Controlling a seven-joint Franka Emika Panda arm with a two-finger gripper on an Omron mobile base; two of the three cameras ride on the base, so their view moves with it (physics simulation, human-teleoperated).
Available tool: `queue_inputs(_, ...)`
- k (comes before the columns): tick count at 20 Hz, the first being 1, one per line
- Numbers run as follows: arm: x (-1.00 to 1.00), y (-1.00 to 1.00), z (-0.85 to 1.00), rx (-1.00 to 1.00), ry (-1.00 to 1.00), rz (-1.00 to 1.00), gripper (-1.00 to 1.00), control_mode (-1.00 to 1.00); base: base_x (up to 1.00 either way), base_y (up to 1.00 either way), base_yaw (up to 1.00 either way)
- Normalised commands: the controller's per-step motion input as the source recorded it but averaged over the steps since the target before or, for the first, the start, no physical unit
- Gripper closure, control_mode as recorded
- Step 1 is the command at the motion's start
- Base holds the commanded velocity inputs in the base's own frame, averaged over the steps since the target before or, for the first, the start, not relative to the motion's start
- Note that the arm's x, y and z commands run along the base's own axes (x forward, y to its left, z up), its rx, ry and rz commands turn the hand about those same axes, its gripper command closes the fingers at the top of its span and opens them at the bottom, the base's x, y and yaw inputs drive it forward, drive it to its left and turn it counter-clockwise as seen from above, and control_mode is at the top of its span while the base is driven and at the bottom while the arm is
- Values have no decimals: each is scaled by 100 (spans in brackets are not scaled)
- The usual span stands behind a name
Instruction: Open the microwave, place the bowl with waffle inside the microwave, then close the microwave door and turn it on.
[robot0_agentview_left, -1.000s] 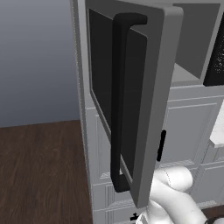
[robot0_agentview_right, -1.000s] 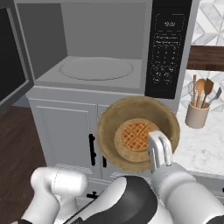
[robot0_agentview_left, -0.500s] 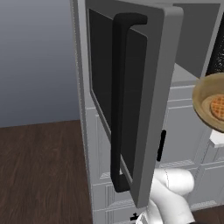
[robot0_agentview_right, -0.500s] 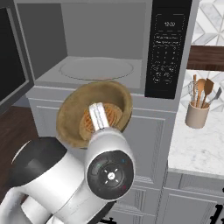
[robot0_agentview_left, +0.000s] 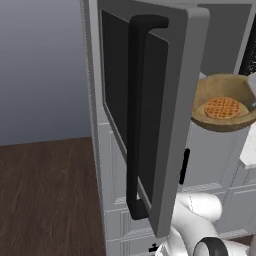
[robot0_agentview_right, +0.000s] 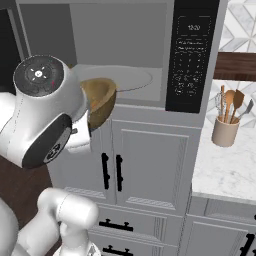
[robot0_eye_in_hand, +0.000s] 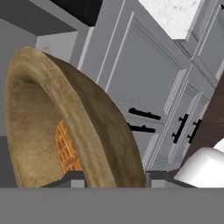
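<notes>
gripper (robot0_eye_in_hand: 111, 175) pinched bowl (robot0_agentview_left: 224, 109) rim tight, so waffle (robot0_agentview_left: 223, 107) stayed in (bowl level). bowl sat at 3 o'clock of open microwave door (robot0_agentview_left: 150, 120), just outside microwave (robot0_agentview_right: 120, 55) mouth.

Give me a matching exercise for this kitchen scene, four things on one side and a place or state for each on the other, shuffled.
Things:
1. microwave door
2. bowl
3. waffle
4. utensil cup

Places or states:
A. on the marble counter
B. swung open
C. lying inside the bowl
D. held in the air at the microwave opening

Pairs: 1-B, 2-D, 3-C, 4-A
</notes>
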Motion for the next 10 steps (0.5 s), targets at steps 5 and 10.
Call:
queue_inputs(5, 53, 37, 30, 1, 11, -8, 100, -100, 0, 0, 0)
queue_inputs(10, 37, 1, -4, 8, -6, -17, 100, -100, 0, 0, 0)
